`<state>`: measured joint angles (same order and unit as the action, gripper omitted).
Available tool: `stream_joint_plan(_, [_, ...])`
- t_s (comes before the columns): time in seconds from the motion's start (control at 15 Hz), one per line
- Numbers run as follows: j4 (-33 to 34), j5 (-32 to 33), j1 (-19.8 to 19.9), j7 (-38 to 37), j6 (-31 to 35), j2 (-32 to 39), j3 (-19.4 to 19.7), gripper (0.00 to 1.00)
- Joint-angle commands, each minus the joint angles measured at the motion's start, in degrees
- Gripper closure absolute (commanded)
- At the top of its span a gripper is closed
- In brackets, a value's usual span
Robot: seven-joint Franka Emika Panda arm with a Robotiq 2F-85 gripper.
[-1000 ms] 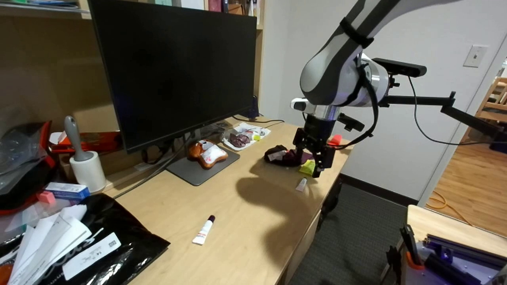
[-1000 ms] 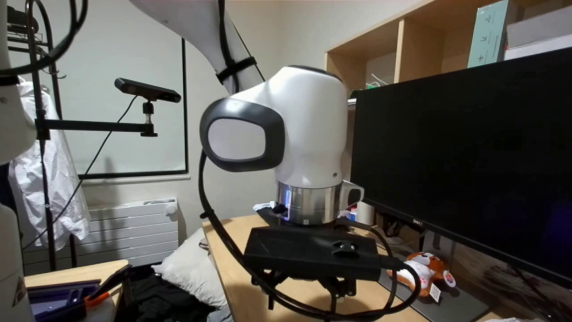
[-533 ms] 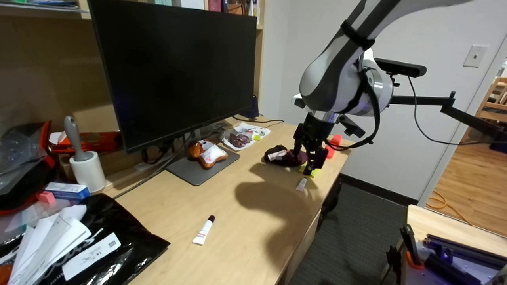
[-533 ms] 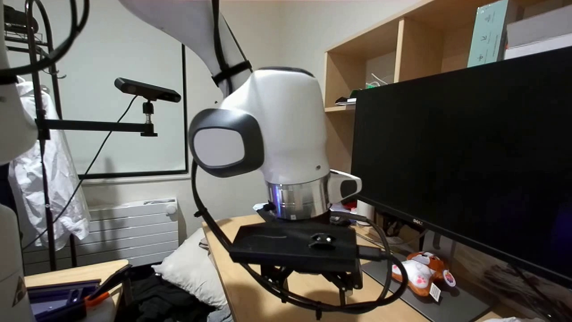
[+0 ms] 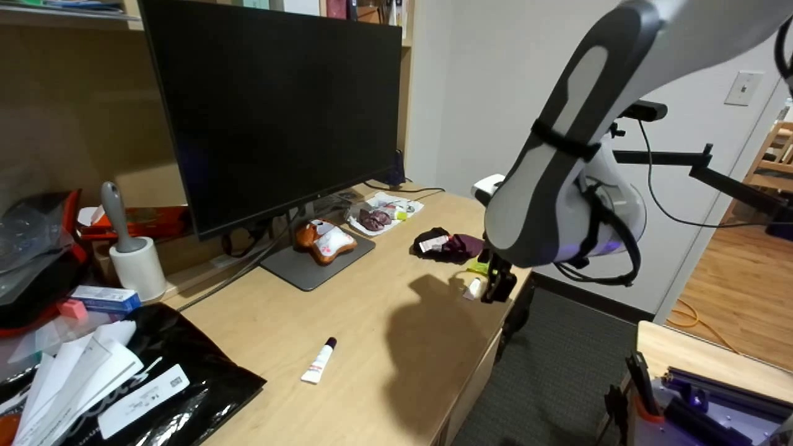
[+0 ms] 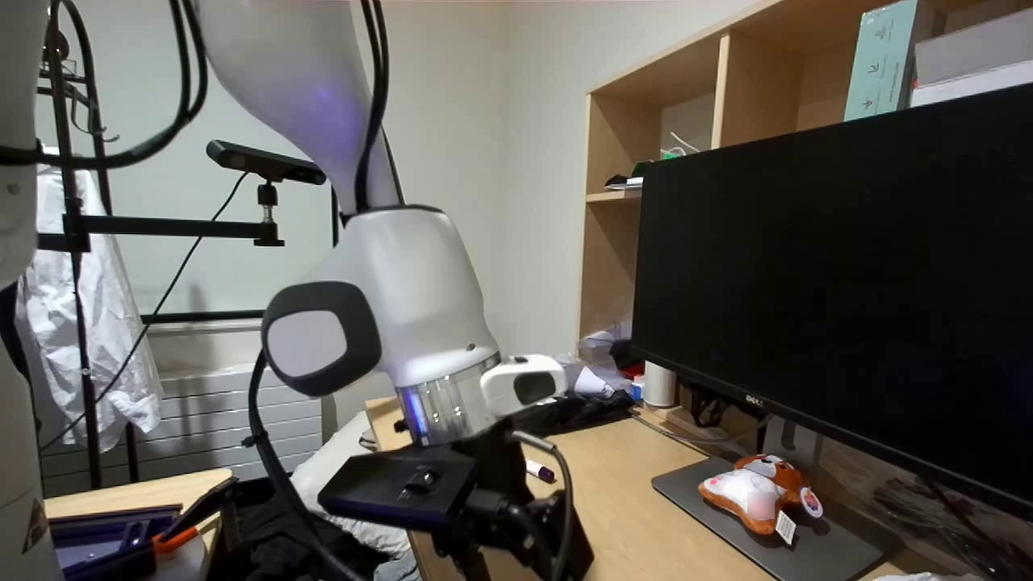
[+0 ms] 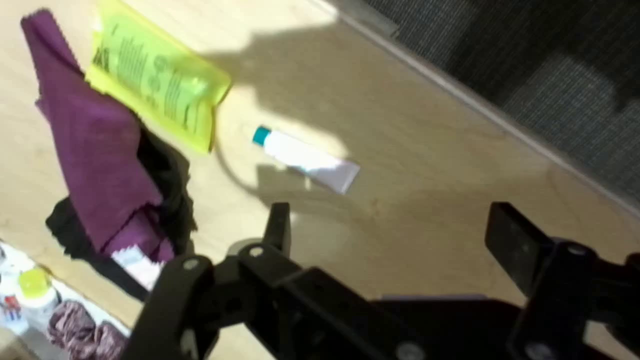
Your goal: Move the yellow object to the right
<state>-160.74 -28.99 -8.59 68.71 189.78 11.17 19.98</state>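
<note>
Wrist view shows you the claw (image 7: pixel 392 227) released: its two black fingers (image 7: pixel 279 227) stand wide apart across the lower half of the frame, with the pale wooden surface (image 7: pixel 450 165) showing between them. Your bright yellow, printed plastic packet (image 7: pixel 157 75) lies at the upper left, well apart from those fingers. Along its lower-left edge you have a crumpled purple-and-black cloth (image 7: pixel 102 145); whether the two touch, you cannot tell. Near the centre of that frame lies a small white tube with a teal cap (image 7: pixel 305 157), the cap toward the upper left.

In an exterior view you see the claw right of centre, partly hidden by the white-and-grey arm (image 5: pixel 545 179). In both exterior views, an orange-brown and white plush toy (image 5: pixel 326 241) with pink marks rests on the dark flat base (image 5: pixel 303 279) of your black monitor (image 5: pixel 279 111), well apart from the claw.
</note>
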Motion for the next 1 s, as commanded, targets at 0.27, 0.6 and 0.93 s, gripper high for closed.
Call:
stream_joint_plan(0.27, [0.56, -15.42, -21.10, -1.45, -0.72, 9.84, 9.28, 0.00])
stream_joint_plan(0.6, [0.67, -16.52, -24.35, -2.75, -0.77, 10.53, 10.99, 0.00])
stream_joint_plan(0.93, [2.05, -15.47, -23.63, -1.95, -13.04, 8.33, 12.29, 0.00])
